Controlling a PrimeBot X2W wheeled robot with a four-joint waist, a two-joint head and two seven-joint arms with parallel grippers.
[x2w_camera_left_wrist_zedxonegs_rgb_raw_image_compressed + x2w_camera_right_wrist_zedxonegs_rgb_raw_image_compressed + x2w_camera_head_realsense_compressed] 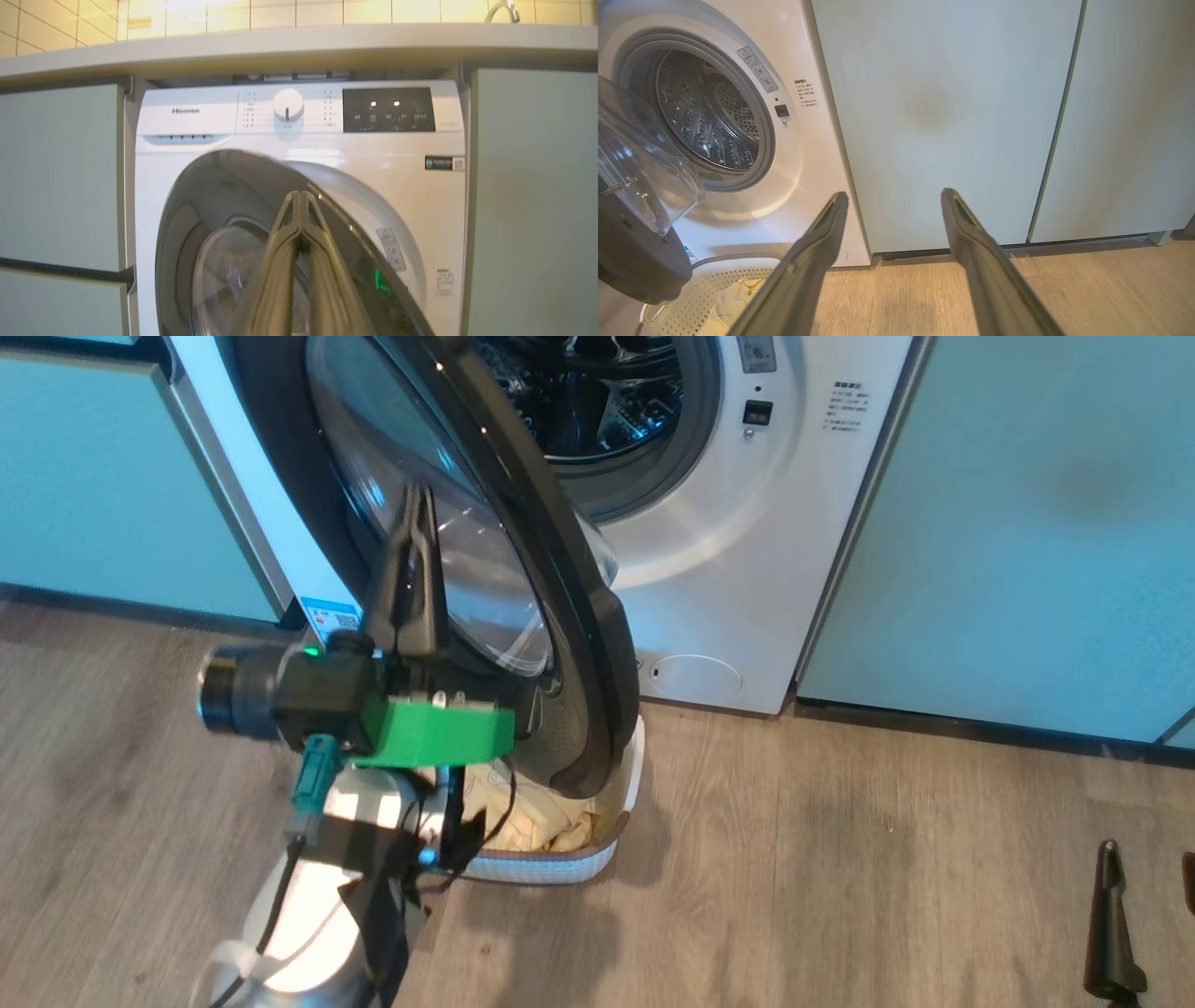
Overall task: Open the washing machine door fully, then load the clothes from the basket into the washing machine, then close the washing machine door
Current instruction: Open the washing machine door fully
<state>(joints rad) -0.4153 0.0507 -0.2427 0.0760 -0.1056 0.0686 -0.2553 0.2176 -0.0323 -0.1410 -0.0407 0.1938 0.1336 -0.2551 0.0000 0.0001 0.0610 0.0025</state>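
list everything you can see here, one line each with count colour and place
big white front-loading washing machine: one, white, between the cabinets, under the worktop
round glossy black door with clear glass bowl: one, black, partly open, above the basket
steel drum: one, silver, inside the machine's mouth
small perforated plastic basket: one, cream with brown rim, on the floor below the door
soft clothes: one small heap, cream-yellow, in the basket
cabinet fronts: several, pale green, both sides of the machine
worktop: one, pale grey, above the machine
plank floor: one, grey-brown
left gripper: one, dark, shut, at the door
right gripper: one, dark, open, low before the right-hand cabinets
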